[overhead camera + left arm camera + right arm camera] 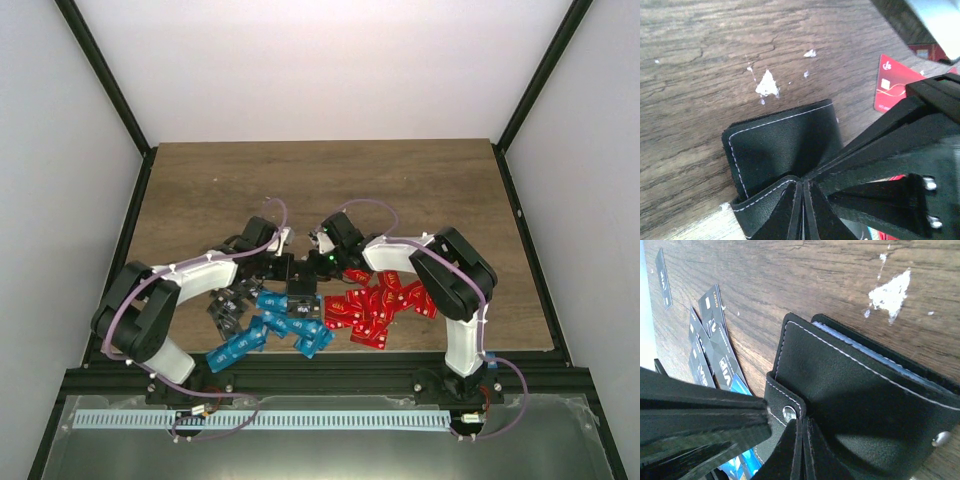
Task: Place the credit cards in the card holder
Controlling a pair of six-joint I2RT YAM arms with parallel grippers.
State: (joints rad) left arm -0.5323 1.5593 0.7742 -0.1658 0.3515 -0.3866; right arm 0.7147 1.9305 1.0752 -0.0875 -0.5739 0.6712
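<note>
Worn brown wood-grain tabletop [200, 190], flecked with white chips [767, 85] in its finish, is stretching out under my two arms. I am pinching the small black, white-stitched, leather-look card holder [300, 280] at mid-table with both tools. My left gripper [802, 200] is clamping tight on its folded lower edge, and my right gripper [802, 445] is squeezing the flap just beside a round metal snap [789, 413]. A pale blue lining [865, 352] is peeking along one edge. Glossy red plastic cards [375, 305] are sprawling to its right, bright blue cards [285, 328] nearer my bases, and matte dark grey cards [715, 350] to its left.
</note>
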